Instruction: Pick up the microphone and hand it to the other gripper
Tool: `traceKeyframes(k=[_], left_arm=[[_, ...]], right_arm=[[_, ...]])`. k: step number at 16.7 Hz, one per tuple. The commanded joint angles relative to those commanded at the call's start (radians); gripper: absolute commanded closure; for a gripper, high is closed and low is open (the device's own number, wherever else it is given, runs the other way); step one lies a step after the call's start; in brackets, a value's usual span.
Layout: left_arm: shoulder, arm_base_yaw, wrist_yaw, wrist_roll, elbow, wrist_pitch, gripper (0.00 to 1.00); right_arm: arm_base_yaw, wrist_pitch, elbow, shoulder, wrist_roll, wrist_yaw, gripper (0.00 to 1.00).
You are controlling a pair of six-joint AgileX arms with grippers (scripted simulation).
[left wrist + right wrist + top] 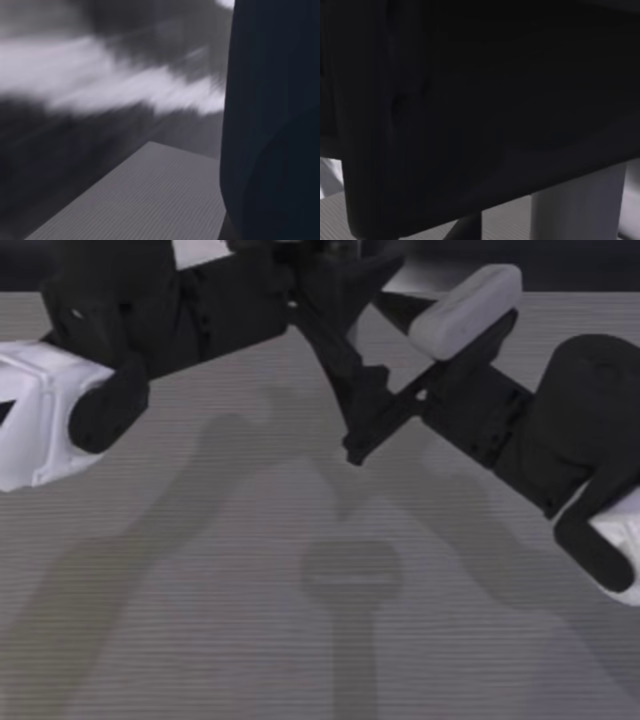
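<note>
Claws are meeting above the surface [200, 640] near its far edge. Your left claw [335, 350] and right claw [385, 425] are crossing tips, and you cannot tell either one's grip. The microphone [465, 310] is hanging raised just beside them.

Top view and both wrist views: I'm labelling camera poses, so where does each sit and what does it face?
Top view: above the table, looking down; both black arms show, left gripper and right gripper meeting near the centre.
Left wrist view: on the left arm, facing the table's edge; a dark-blue mass, likely the microphone, fills one side.
Right wrist view: on the right arm, mostly dark; a silver-grey cylinder, perhaps its handle, shows.
Shared: all see the striped table.
</note>
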Motion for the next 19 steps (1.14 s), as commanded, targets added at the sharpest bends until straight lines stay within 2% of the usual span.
traceKeyframes(k=[10, 19], left_arm=[[-0.001, 0.002, 0.002, 0.002, -0.001, 0.0, 1.0], [-0.076, 0.161, 0.139, 0.008, -0.073, -0.01, 1.0]], right_arm=[[0.001, 0.0, -0.003, -0.004, 0.0, -0.001, 0.0], [-0.032, 0.012, -0.264, -0.254, 0.004, -0.047, 0.0]])
